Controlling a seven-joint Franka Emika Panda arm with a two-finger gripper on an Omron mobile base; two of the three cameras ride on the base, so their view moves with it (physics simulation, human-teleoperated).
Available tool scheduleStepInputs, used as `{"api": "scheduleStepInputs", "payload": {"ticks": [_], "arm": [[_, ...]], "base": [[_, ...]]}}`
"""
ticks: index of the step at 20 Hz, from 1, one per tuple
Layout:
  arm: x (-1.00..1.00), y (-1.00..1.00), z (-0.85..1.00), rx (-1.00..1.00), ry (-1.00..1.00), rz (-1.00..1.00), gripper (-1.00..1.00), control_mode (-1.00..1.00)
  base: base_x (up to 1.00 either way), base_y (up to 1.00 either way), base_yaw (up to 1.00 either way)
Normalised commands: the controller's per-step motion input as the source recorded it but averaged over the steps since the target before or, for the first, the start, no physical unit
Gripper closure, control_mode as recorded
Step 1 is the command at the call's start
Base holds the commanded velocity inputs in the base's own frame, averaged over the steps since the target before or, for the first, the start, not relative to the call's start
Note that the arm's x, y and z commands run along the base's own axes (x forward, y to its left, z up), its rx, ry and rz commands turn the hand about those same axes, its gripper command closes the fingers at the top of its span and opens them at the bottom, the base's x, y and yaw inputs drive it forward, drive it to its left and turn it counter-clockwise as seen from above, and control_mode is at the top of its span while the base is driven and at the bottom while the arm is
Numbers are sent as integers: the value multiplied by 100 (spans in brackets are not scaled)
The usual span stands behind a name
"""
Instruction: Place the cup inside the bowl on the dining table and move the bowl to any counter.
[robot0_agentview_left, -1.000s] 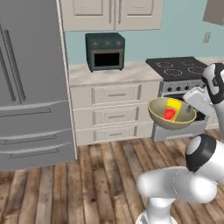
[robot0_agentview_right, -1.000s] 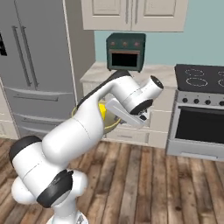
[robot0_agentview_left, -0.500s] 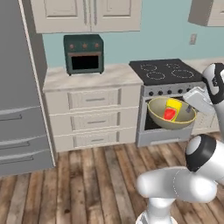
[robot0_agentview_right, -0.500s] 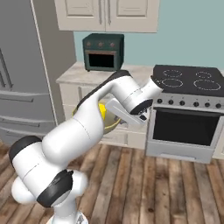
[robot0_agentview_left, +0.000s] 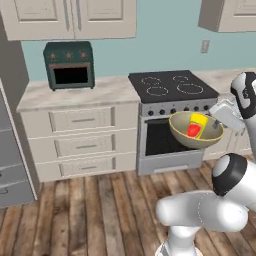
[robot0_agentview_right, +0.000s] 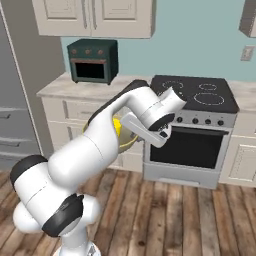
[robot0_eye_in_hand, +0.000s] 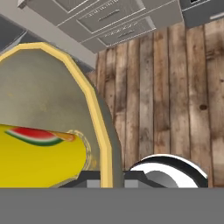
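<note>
The olive-tan bowl (robot0_agentview_left: 183, 134) hangs in the air in front of the stove, with the small yellow cup (robot0_agentview_left: 196, 125) and its red patch lying inside. My gripper (robot0_agentview_left: 217, 121) is shut on the bowl's right rim. In the right base view my arm covers most of the bowl (robot0_agentview_right: 126, 142), and the gripper (robot0_agentview_right: 141, 133) meets it at the edge. The hand view looks along the yellowish rim (robot0_eye_in_hand: 94, 98) pinched in the gripper (robot0_eye_in_hand: 107, 178), with the cup (robot0_eye_in_hand: 41, 159) beside it. The counter (robot0_agentview_left: 75, 95) runs along the teal wall, left of the stove. The dining table is out of view.
A black-topped stove (robot0_agentview_left: 172, 85) with an oven door stands right behind the bowl. A dark green toaster oven (robot0_agentview_left: 70, 65) sits on the counter. Part of a grey fridge (robot0_agentview_left: 7, 160) shows at far left. Wood floor (robot0_agentview_left: 100, 210) lies open below.
The whole scene has slid left in both base views, so the cameras have moved with the base. The bowl with the cup stays held in the same place relative to the arm.
</note>
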Motion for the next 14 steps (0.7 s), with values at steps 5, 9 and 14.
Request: {"api": "scheduleStepInputs", "payload": {"ticks": [5,9,14], "arm": [[0,0,0,0,0,0,100,100],[0,0,0,0,0,0,100,100],[0,0,0,0,0,0,100,100]], "base": [[43,-73,0],[43,-71,0],[43,-71,0]]}}
